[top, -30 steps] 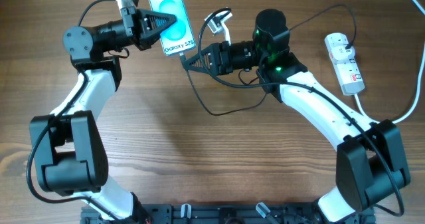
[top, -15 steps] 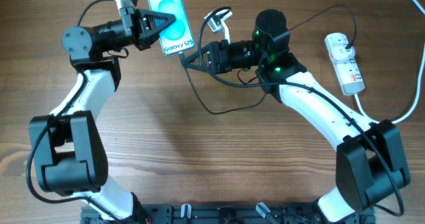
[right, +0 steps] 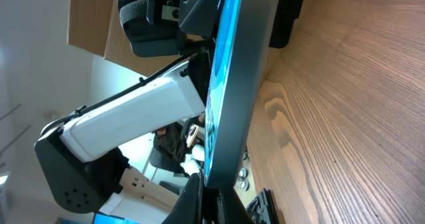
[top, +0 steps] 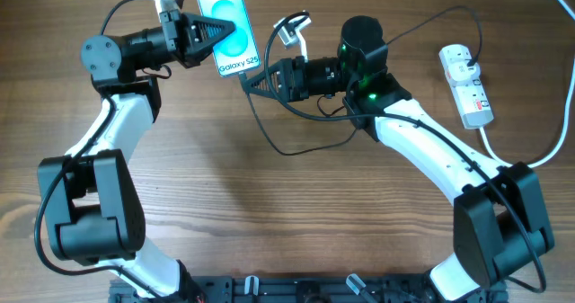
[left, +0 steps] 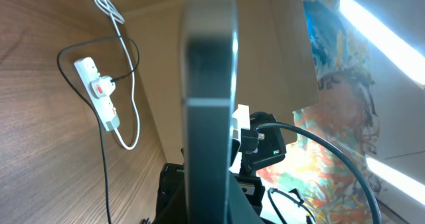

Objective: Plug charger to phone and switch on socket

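Toward the far left, the left gripper [top: 212, 33] is clamped on the raised phone [top: 232, 15], and the right gripper [top: 248, 80], closed on the charger [top: 287, 150] plug, meets the phone's near end, so the plug should enter straight and gently; the socket [top: 467, 92] lies far right.

Looks like a robotics lab: a left arm [top: 112, 128] and a right arm [top: 431, 150] fixed along the near edge of a wood-grain table [top: 269, 222], long strip lights [left: 385, 41] on the ceiling.
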